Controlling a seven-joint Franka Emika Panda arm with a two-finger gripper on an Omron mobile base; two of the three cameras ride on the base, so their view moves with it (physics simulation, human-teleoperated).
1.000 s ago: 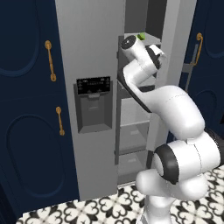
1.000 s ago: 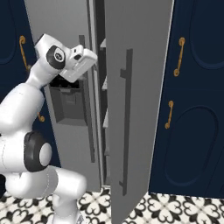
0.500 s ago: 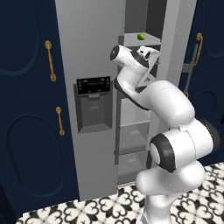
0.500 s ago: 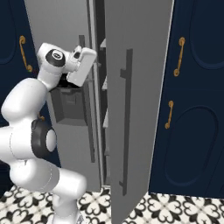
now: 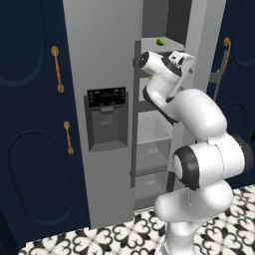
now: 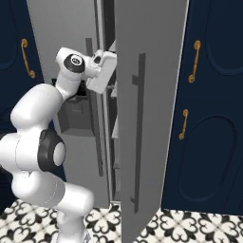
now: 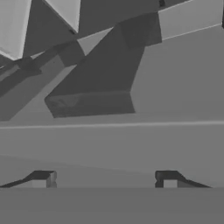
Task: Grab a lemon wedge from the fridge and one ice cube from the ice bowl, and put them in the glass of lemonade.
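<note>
A: Where does your task stand?

B: At its first step, by my reading. The tall grey steel two-door fridge (image 5: 107,99) has its right door swung open, and your white arm reaches into the gap with the claw (image 7: 105,179) raised toward the upper shelves. Nothing has been fetched yet.

A: And the claw itself?

B: Its two dark tips stand spread well apart with nothing between them; ahead of them the hand view gives grey fridge walls and shelf edges.

A: Where is the fruit?

B: The small yellow-green lemon wedge (image 5: 160,42) sits on the top grey shelf (image 5: 167,46), a little above the claw and just to its left as the left base view shows it. The two are near, not touching.

A: So what do you need next?

B: I judge you should lift the claw to shelf height, bring the wedge between the tips, then press them together on it before you draw back out past the door.
</note>
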